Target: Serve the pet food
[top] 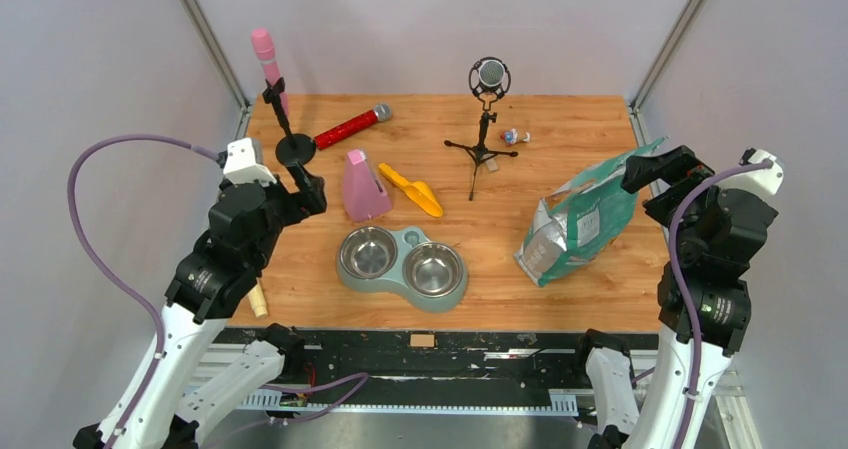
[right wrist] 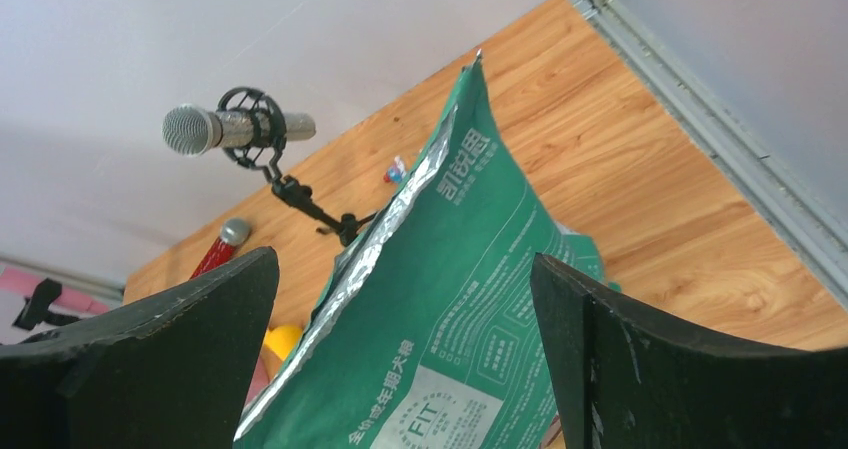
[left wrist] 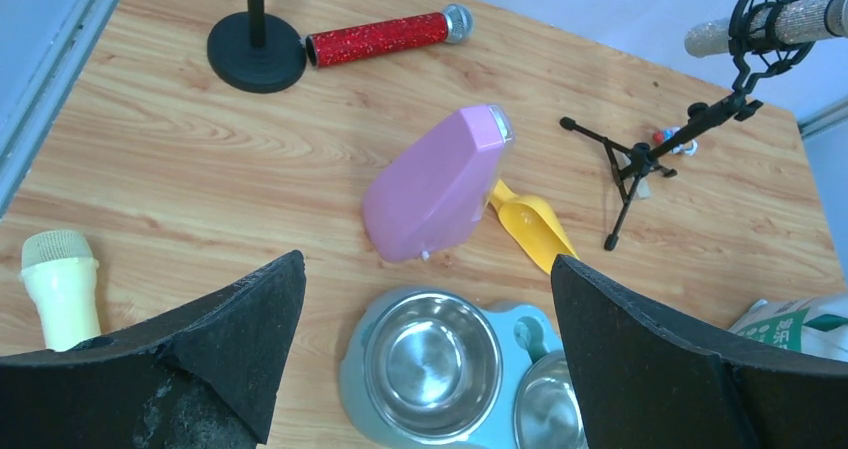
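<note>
Right under the right claw (right wrist: 402,259), fingers spread wide and gripping nothing: the teal-and-silver bag (right wrist: 470,299). It is propped at a slant on the bench (top: 560,289), its silver-edged top corner reaching up between the two fingers, not touching either as far as I can see. Can't tell whether the top is cut open or sealed.

Pet food: none visible anywhere. My read is that all of it is inside the bag, none served.

Left claw (left wrist: 428,261) is also spread wide and empty, hanging above the bench. Below it and slightly toward its right finger sits the double bowl (top: 410,239). Both steel cups are bare and shiny, not a pellet in them. Beyond the bowl from that claw: a pink wedge (left wrist: 440,184) standing beside a yellow scoop (left wrist: 535,229). Scoop looks empty.

Status: zero progress on the serve itself. Everything is staged, nothing is grasped.

Remaining, as I judge it:
- right claw takes the bag
- bag gets opened if sealed, then tipped, or the scoop is loaded
- food lands in a cup of the bowl, not on the bench

Bag and bowl sit near each other but apart, so a carry or a drag comes first.
</note>
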Controlling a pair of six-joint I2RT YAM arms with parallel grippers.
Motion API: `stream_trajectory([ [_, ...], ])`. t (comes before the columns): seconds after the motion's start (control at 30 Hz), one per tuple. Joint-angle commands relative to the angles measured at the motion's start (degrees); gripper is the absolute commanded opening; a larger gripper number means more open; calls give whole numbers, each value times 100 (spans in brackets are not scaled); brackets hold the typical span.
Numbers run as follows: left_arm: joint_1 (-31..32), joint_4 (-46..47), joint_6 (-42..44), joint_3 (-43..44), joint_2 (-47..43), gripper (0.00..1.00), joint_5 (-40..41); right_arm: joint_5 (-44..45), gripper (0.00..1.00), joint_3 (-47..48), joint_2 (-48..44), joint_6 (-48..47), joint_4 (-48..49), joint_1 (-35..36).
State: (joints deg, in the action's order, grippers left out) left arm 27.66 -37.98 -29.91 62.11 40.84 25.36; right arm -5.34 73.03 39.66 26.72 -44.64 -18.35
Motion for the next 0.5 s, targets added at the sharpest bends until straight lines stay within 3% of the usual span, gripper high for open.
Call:
stream_trajectory([
  [0.0,18,173,-76,-41,11,100,-61,-548,100,-24,-6,3,-85,-20],
  [0.17,11,355,31,-229,30,100,-342,-70,100,220,278,229,-515,-20],
  [0.47,18,500,34,-413,105,100,-711,-1157,97,768,1597,429,-445,-15],
])
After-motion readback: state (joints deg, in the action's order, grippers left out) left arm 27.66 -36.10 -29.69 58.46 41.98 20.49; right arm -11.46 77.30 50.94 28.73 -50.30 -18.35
